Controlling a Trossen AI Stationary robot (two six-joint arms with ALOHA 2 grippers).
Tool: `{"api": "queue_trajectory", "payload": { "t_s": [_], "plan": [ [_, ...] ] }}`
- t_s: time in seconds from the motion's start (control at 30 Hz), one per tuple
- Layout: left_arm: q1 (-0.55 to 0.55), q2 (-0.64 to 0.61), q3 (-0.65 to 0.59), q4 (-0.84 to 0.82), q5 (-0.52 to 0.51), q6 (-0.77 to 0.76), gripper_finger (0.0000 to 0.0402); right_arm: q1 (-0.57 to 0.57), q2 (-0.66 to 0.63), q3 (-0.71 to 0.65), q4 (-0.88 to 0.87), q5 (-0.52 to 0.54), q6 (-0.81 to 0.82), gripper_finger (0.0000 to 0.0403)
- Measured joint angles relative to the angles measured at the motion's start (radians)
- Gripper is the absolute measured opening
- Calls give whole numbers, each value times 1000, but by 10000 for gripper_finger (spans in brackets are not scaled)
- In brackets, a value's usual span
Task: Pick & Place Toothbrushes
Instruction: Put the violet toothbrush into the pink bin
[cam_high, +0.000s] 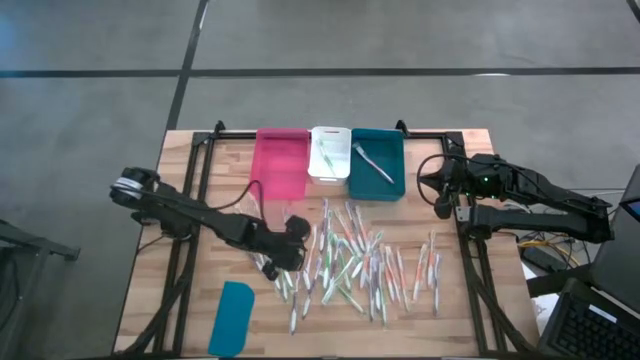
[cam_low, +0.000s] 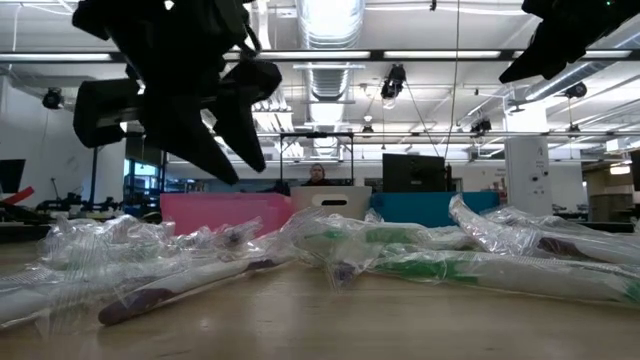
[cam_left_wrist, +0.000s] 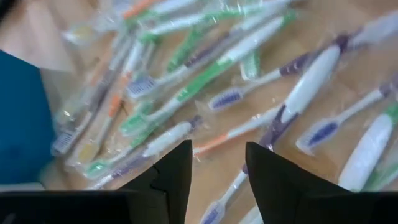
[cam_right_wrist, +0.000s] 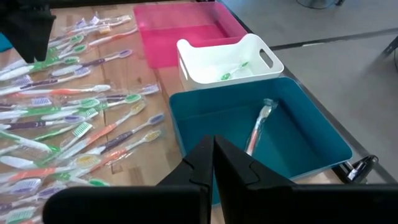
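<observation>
Several wrapped toothbrushes (cam_high: 360, 265) with whitish handles and purple, green or orange accents lie scattered on the wooden table. My left gripper (cam_high: 300, 248) hovers open over the pile's left edge, fingers slanting down and nothing between them (cam_left_wrist: 217, 152); the low view shows it (cam_low: 240, 165) clear above the pile. At the table's right side, beside the teal bin (cam_high: 377, 163), my right gripper (cam_right_wrist: 212, 155) is raised and shut, holding nothing. One toothbrush (cam_right_wrist: 258, 124) lies in the teal bin, and a green one (cam_right_wrist: 233, 70) in the white bin (cam_high: 329, 152).
A pink bin (cam_high: 283, 160) stands left of the white one at the far edge. A flat teal lid (cam_high: 232, 318) lies at the near left. Black frame rails (cam_high: 190, 200) run along the table's sides. A person sits beyond the table in the low view.
</observation>
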Motion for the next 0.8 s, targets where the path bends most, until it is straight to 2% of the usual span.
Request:
{"api": "queue_trajectory", "payload": {
  "t_s": [0.27, 0.8],
  "plan": [
    [-18, 112, 108, -147, 22, 9, 142, 0, 0, 0, 0, 0, 3, 8],
    [-28, 216, 115, -138, 20, 63, 136, 0, -1, 0, 0, 0, 7, 8]
  ]
}}
